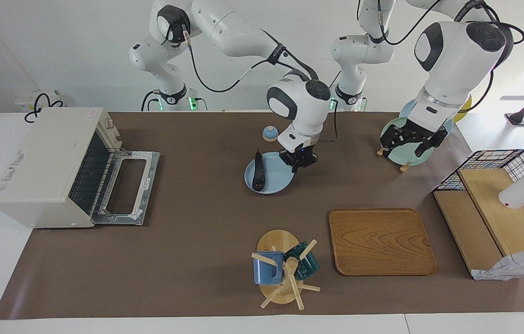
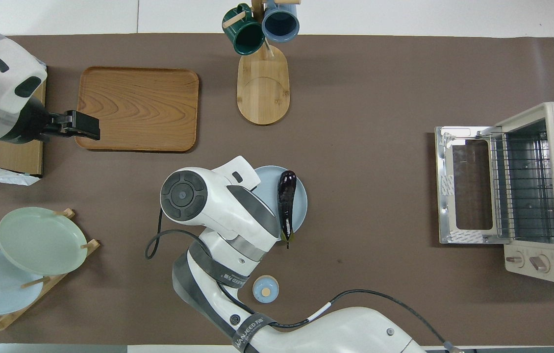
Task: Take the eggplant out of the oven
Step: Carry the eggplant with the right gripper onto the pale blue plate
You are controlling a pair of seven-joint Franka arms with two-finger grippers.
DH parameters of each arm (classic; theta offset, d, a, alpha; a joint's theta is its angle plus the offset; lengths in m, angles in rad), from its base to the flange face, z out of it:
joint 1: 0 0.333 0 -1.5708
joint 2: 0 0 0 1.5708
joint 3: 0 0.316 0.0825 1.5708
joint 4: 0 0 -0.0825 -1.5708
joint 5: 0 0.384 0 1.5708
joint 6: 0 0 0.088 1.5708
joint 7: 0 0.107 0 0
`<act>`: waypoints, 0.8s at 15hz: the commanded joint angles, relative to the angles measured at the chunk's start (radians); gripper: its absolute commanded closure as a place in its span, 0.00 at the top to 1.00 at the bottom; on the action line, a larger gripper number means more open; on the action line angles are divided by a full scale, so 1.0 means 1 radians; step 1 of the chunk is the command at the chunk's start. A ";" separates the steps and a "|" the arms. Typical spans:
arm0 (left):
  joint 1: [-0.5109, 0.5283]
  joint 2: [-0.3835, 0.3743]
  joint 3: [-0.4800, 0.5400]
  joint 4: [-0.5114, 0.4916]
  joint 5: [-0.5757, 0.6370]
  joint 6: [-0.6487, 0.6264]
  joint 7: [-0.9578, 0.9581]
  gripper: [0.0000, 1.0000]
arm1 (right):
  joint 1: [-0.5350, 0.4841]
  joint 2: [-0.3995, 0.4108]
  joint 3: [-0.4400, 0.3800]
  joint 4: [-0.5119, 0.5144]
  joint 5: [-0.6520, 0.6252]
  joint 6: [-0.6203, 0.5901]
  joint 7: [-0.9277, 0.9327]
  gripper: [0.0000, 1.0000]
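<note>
Right gripper (image 1: 298,160) by eggplant (image 1: 258,172), stem robotward.

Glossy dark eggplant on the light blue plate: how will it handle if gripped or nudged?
The slim glossy dark purple eggplant probably slips in a pinch: its skin shines. Rounded and long, it may roll on the shallow light blue plate. Its stem end overhangs the rim, so a push there could tip it off.

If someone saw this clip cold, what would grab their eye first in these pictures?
Most likely the eggplant lying on a light blue plate mid-table, with the right gripper at the plate's rim. Next, the oven at the right arm's end of the table, its door dropped open and its rack bare. The left gripper waits open over the wooden tray's edge at the left arm's end.
</note>
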 commanded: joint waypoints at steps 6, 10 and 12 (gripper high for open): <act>-0.017 0.024 -0.007 -0.011 -0.036 0.022 0.007 1.00 | -0.144 -0.122 0.001 -0.010 -0.074 -0.171 -0.338 0.45; -0.057 0.047 -0.007 -0.012 -0.094 0.039 0.000 1.00 | -0.316 -0.231 -0.002 -0.146 -0.078 -0.257 -0.581 0.12; -0.095 0.071 -0.007 -0.012 -0.114 0.061 -0.022 1.00 | -0.361 -0.292 -0.003 -0.301 -0.119 -0.233 -0.589 0.07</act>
